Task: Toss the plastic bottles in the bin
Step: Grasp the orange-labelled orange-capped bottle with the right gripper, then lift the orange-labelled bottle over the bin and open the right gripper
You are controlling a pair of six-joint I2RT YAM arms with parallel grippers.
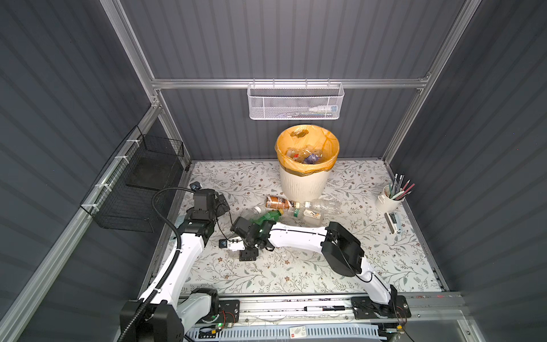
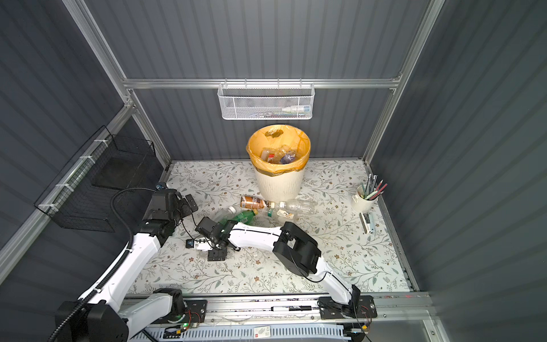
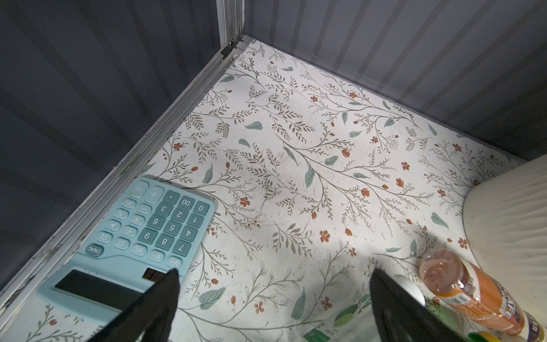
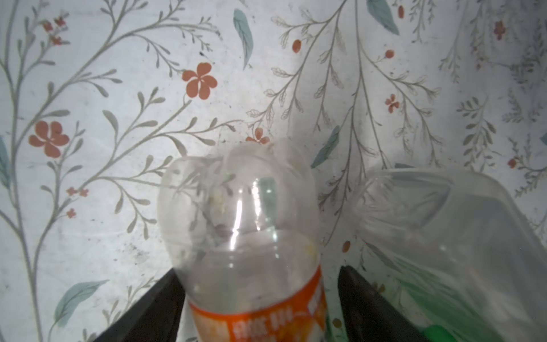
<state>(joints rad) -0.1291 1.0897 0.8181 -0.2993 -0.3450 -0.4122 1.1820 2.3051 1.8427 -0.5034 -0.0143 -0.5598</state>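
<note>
Label (image 4: 257, 324) on bottle (image 4: 245, 231): all four views.

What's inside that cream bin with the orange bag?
A few clear plastic bottles lie in the bin; one shows a purplish label. Whatever sits beneath them is covered.

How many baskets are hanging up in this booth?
2. A white mesh basket hangs from the back rail, above the bin. A black wire basket hangs on the left wall. No other basket is visible, and none seems hidden.
</note>
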